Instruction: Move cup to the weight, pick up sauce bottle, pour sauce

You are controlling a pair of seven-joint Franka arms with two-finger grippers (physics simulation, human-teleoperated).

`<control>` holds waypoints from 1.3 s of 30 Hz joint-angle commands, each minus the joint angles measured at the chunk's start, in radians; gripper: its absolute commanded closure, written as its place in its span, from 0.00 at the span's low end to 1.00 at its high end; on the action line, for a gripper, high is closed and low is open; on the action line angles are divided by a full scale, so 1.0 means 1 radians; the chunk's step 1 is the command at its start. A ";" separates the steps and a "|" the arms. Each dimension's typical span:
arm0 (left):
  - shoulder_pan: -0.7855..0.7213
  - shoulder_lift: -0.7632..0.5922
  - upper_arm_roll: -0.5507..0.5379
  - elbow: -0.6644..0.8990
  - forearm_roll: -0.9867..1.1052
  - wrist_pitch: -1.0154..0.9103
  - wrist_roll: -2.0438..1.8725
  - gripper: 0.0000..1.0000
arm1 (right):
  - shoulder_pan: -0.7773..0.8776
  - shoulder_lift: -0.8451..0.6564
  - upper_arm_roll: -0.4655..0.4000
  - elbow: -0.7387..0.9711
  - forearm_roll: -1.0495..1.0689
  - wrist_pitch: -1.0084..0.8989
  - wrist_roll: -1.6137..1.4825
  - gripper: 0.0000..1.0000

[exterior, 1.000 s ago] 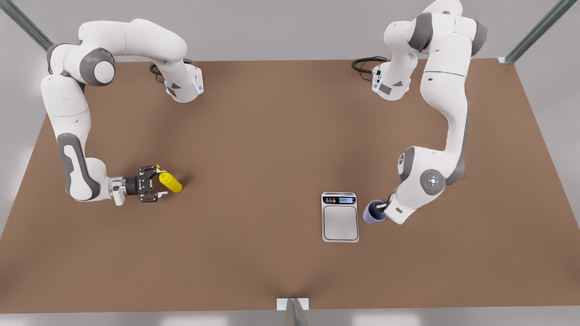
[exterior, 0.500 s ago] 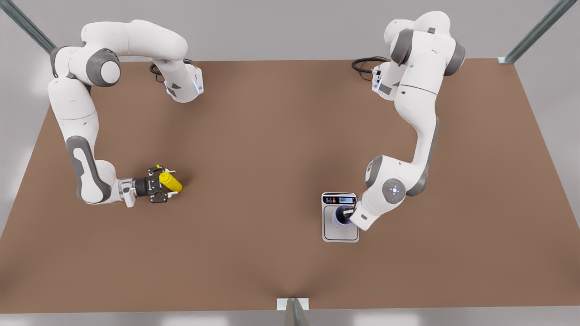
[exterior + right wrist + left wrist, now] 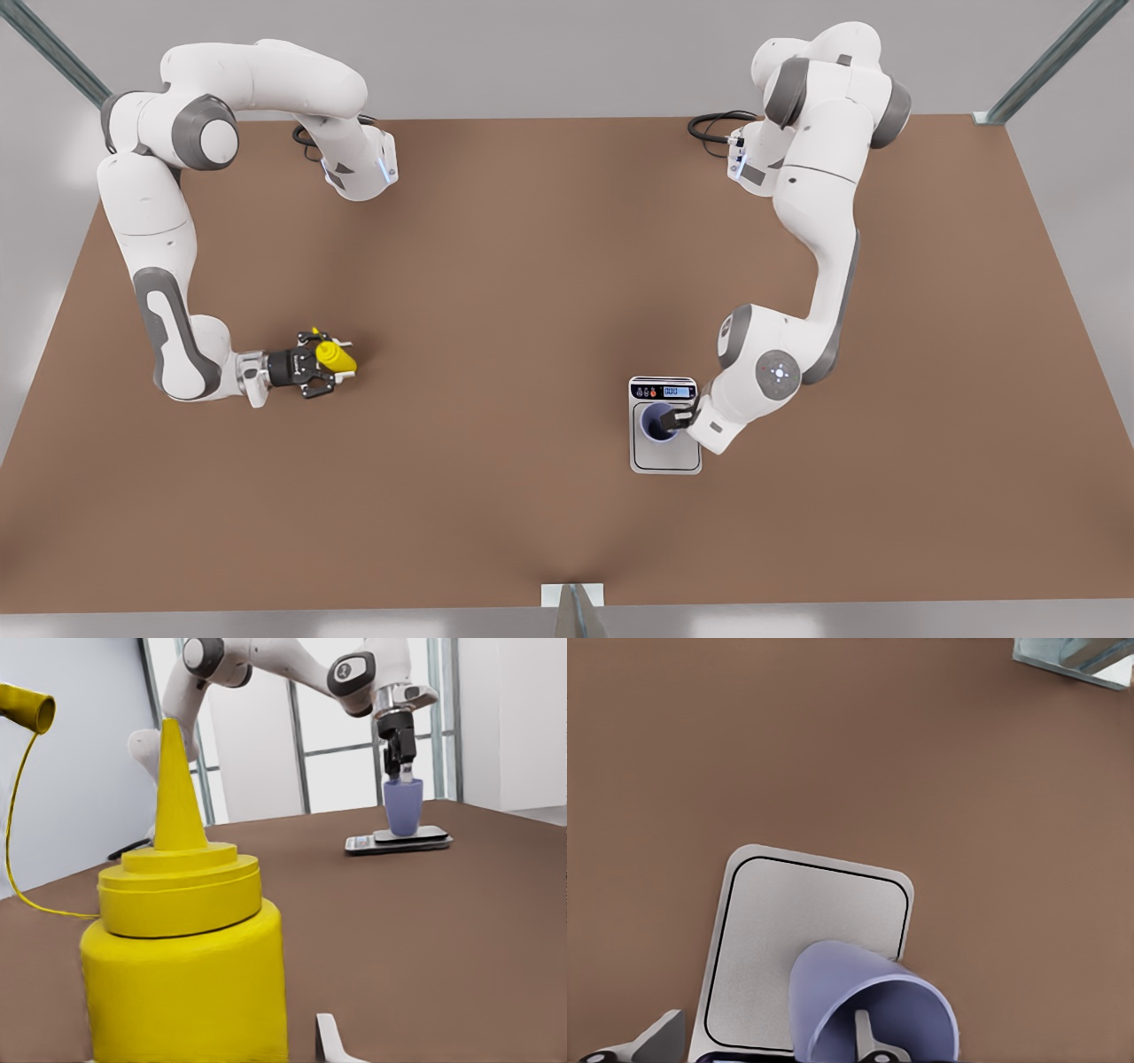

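The lavender cup (image 3: 657, 422) (image 3: 859, 992) (image 3: 404, 811) stands upright on the silver-white weight (image 3: 664, 456) (image 3: 788, 921) (image 3: 399, 843), at the front view's right. My left gripper (image 3: 675, 415) (image 3: 762, 1041) is at the cup, open: one finger reaches inside the rim and the other stands well clear of the wall. At the front view's left stands the yellow sauce bottle (image 3: 338, 357) (image 3: 182, 974). My right gripper (image 3: 335, 359) is open around it. One finger (image 3: 328, 1036) sits a small gap off the bottle's side.
Black cables (image 3: 713, 128) lie by the arm bases at the table's far edge. A small metal bracket (image 3: 573, 595) sits at the middle of the near edge. The brown table (image 3: 496, 292) is bare between the two arms.
The left gripper carried the cup from beside the weight onto its plate and its arm drew back slightly. The right gripper moved in around the sauce bottle.
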 commanded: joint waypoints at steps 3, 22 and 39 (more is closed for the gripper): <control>0.002 -0.045 0.004 0.002 -0.014 -0.014 -0.002 0.00 | 0.000 0.000 0.000 0.000 0.000 0.000 0.009 0.49; 0.239 -0.537 0.189 -0.029 0.244 -0.733 0.498 0.00 | 0.483 -0.193 -0.008 0.172 0.000 0.186 0.558 0.52; 0.229 -0.530 0.189 -0.031 0.244 -0.735 0.498 0.00 | 0.942 -0.175 -0.103 0.357 -0.057 0.640 1.164 0.52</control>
